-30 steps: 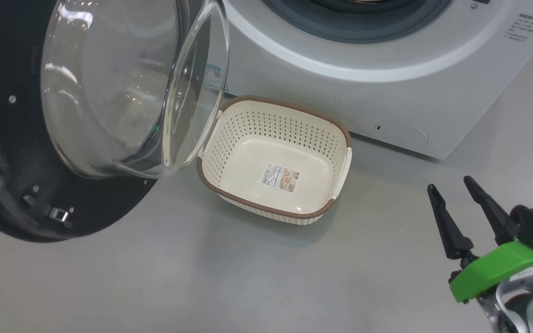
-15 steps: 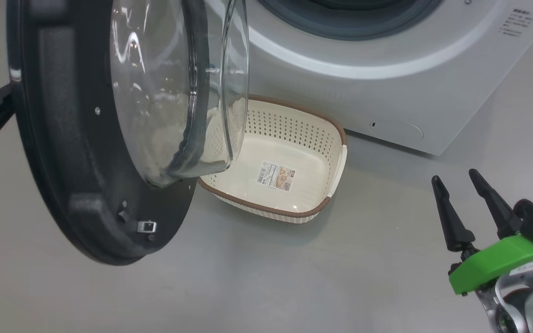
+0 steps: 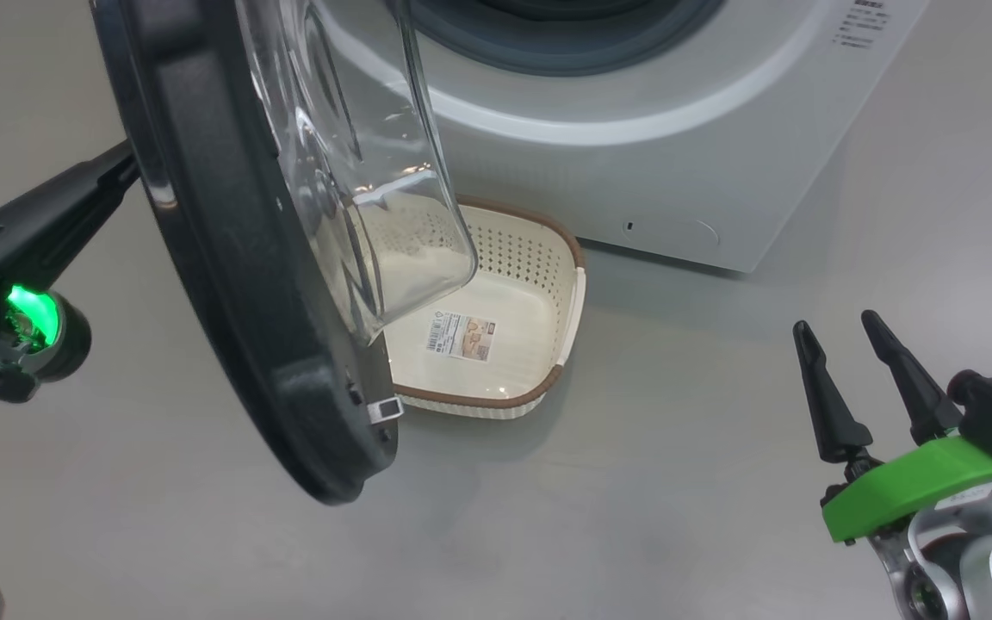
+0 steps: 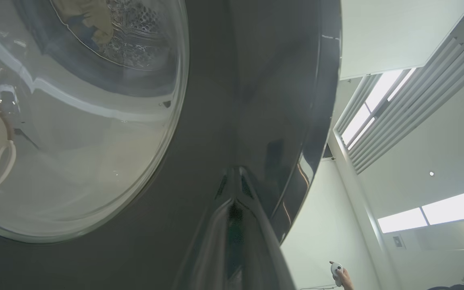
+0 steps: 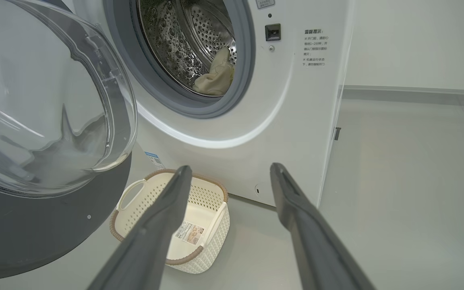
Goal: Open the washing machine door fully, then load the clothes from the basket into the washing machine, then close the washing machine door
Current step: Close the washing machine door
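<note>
The washing machine door (image 3: 229, 258) stands half open, its glass bowl (image 3: 358, 172) hanging over the basket (image 3: 539, 284). My left gripper (image 3: 126, 164) is shut, and its tip rests against the door's outer black face (image 4: 256, 100), holding nothing. The basket is empty except for its label sticker. The clothes (image 5: 216, 76) lie as a cream bundle inside the steel drum (image 5: 187, 36) of the washing machine (image 3: 634, 155). At the lower right my right gripper (image 3: 832, 323) is open and empty, well clear of the basket (image 5: 199, 225).
Bare grey floor (image 3: 634, 482) lies between the basket and my right gripper. At the bottom of the left wrist view, a person's hand (image 4: 338, 274) holds a small white device. The machine's right side (image 5: 336, 121) faces open floor.
The door has swung toward the machine's opening, now covering more of the basket. My left gripper has come into view behind it, against its outer face. The head view shifted slightly; the right gripper stayed put.
</note>
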Controlling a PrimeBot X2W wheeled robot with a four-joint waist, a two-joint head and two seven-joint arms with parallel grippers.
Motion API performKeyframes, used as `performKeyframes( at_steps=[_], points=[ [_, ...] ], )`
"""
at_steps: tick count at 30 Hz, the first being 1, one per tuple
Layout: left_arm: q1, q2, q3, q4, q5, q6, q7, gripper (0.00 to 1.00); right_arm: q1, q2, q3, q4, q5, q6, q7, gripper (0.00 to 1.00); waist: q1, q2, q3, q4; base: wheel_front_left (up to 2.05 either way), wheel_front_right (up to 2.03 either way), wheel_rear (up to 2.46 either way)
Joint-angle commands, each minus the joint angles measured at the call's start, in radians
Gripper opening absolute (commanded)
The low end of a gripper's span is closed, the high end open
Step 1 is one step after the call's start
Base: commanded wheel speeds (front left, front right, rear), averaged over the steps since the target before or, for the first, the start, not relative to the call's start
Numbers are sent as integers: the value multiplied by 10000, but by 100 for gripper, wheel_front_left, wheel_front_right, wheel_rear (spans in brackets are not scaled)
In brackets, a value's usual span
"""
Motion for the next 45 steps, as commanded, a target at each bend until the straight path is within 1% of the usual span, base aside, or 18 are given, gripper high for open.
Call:
performKeyframes(
  at_steps=[1,7,11,17,22,27,28,32,38,43,45],
  points=[
    [-362,337,187,-378,-12,-27,0,0,-306,-48,212,-294,61,102,-111,100,0,0,13,-221,0,0,0],
    [-654,-12,-114,-246,181,-126,-239,0,-378,42,247,-110,142,102,-334,100,0,0,55,-873,0,0,0],
    [-866,-137,-277,-2,360,-247,-383,0,-433,83,315,34,203,102,-501,100,0,0,79,-1351,0,0,0],
    [-1152,-359,-513,504,864,-587,-853,0,-471,117,384,240,305,102,-736,100,0,0,120,-1982,0,0,0],
    [-1428,-650,-729,1131,1521,-1125,-1580,0,-519,128,467,432,408,102,-911,100,0,0,174,-2362,0,0,0],
    [-1756,-934,-962,1913,1917,-1517,-2125,0,-564,131,600,637,553,102,-1056,100,0,0,149,-2698,0,0,0],
    [-1756,-934,-962,1913,1917,-1517,-2125,0,-564,131,600,637,553,102,-1056,100,0,0,149,-2698,0,0,0],
    [-2296,-1191,-1041,2689,2199,-1860,-2953,0,-600,132,662,789,656,102,-1166,100,0,0,98,-2976,0,0,0],
    [-2867,-1323,-1198,3526,2531,-2088,-3751,0,-700,132,783,951,748,102,-1274,100,0,0,78,-3313,0,0,0],
    [-3369,-1397,-1254,4094,2641,-2152,-4443,0,-811,132,885,1069,849,102,-1368,100,0,0,136,-3602,0,0,0],
    [-3514,-1415,-1328,4125,2692,-2157,-4682,0,-845,133,920,1119,884,102,-1413,100,0,0,176,-3700,0,0,0]
  ],
)
